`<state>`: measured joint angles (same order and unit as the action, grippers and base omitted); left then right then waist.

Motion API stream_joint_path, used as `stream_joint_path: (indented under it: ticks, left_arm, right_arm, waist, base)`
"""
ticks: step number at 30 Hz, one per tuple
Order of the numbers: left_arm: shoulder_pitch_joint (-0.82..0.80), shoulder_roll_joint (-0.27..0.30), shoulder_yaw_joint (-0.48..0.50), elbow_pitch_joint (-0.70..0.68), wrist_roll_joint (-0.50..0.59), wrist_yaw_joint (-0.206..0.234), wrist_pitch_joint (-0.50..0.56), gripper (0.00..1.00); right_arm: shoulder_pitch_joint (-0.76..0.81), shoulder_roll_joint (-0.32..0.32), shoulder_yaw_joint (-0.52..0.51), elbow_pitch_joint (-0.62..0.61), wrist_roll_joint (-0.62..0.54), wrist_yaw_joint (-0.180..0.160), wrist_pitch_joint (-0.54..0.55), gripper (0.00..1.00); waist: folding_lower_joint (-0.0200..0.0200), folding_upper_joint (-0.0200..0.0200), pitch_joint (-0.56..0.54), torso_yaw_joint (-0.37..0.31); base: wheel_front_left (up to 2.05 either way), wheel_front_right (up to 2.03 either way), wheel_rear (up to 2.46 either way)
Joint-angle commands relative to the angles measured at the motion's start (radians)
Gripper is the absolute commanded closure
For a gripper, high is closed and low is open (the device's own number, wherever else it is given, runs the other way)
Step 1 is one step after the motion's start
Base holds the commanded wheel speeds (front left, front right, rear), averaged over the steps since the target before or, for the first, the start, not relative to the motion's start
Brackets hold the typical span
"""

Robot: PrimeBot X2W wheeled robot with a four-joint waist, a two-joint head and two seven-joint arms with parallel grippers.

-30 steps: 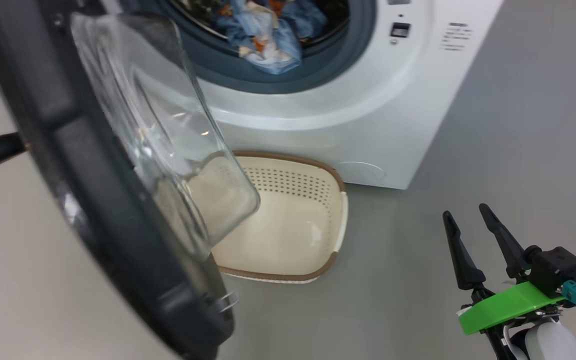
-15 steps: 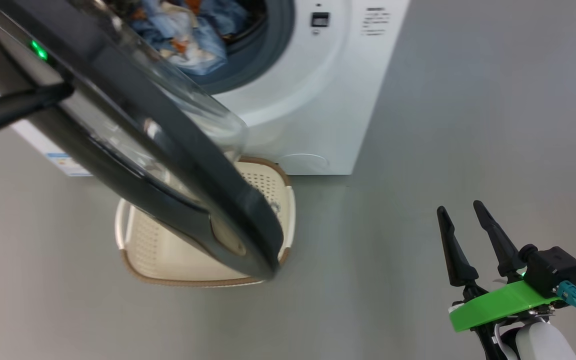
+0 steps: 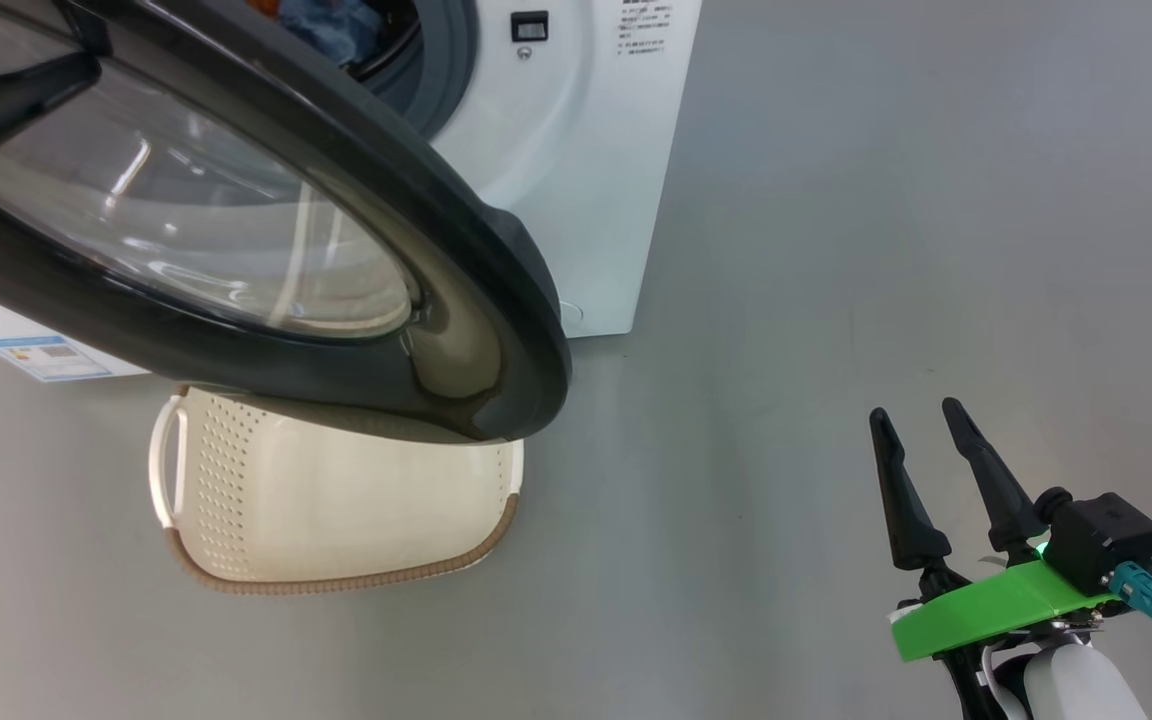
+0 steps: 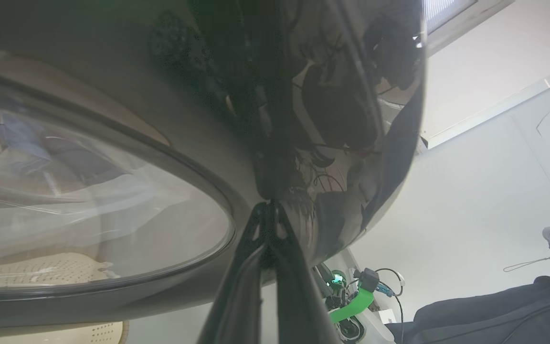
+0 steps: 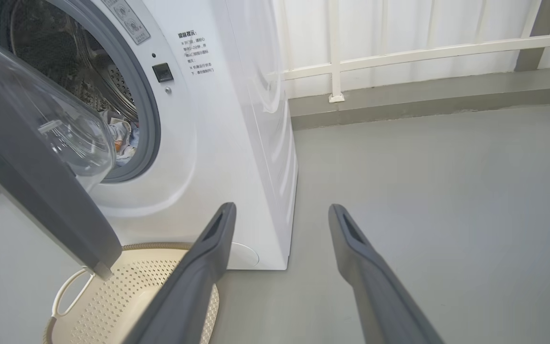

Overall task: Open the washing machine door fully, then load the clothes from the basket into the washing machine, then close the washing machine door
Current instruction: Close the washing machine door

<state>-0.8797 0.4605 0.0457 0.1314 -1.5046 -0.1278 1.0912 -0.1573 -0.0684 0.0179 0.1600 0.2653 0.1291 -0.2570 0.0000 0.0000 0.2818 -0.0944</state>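
Beyond the washing machine point(image 5: 237, 119), a white railing point(image 5: 423, 50) borders grey floor point(image 5: 447, 191).

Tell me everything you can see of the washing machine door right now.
The washing machine door is a large round door: a wide glossy black ring around a bulging clear glass window. It stands part open, swung out from the washing machine, its free edge over the basket. The left gripper, shut, presses its tips against the ring's mirror-like outer face.

Door point(image 3: 481, 300) low over the basket point(image 3: 236, 480)
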Motion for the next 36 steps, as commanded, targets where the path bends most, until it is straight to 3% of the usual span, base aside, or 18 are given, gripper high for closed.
stream_joint_path:
  ticks: [1,13,14,15,17,18,36]
  left_arm:
    - [-0.012,0.062,0.034,-0.019,0.007,-0.003,-0.01,1.0]
    - [0.175,0.058,0.08,-0.056,-0.012,-0.003,-0.113,0.97]
    - [0.199,0.056,0.085,-0.058,-0.012,-0.003,-0.125,0.62]
    - [0.223,0.053,0.091,-0.061,-0.016,-0.003,-0.134,0.55]
    - [0.274,0.051,0.101,-0.073,-0.007,-0.003,-0.163,0.14]
    - [0.298,0.048,0.107,-0.077,-0.007,-0.003,-0.178,0.0]
    - [0.621,0.058,0.071,-0.124,0.049,-0.003,-0.525,0.0]
  right_arm:
    - [0.002,-0.001,0.021,-0.027,-0.002,0.002,-0.005,0.0]
    - [0.009,-0.023,0.04,-0.013,0.003,0.002,-0.005,0.0]
    - [0.01,-0.026,0.041,-0.012,0.003,0.002,-0.005,0.0]
    - [0.012,-0.028,0.041,-0.012,0.004,0.002,-0.005,0.0]
    - [0.017,-0.034,0.04,-0.011,0.006,0.002,-0.005,0.0]
    - [0.02,-0.037,0.04,-0.011,0.007,0.002,-0.005,0.0]
    - [0.032,-0.065,0.04,-0.01,0.012,0.002,-0.005,0.0]
  waist:
    - [0.0,0.0,-0.005,0.007]
    - [0.0,0.0,-0.053,0.063]
    - [0.0,0.0,-0.058,0.067]
    - [0.0,0.0,-0.061,0.071]
    - [0.0,0.0,-0.068,0.079]
    - [0.0,0.0,-0.071,0.083]
    - [0.0,0.0,-0.083,0.106]
  base:
    - [0.0,0.0,0.0]
    - [0.0,0.0,0.0]
    - [0.0,0.0,0.0]
    - [0.0,0.0,0.0]
    - [0.0,0.0,0.0]
    - [0.0,0.0,0.0]
    - [0.0,0.0,0.0]
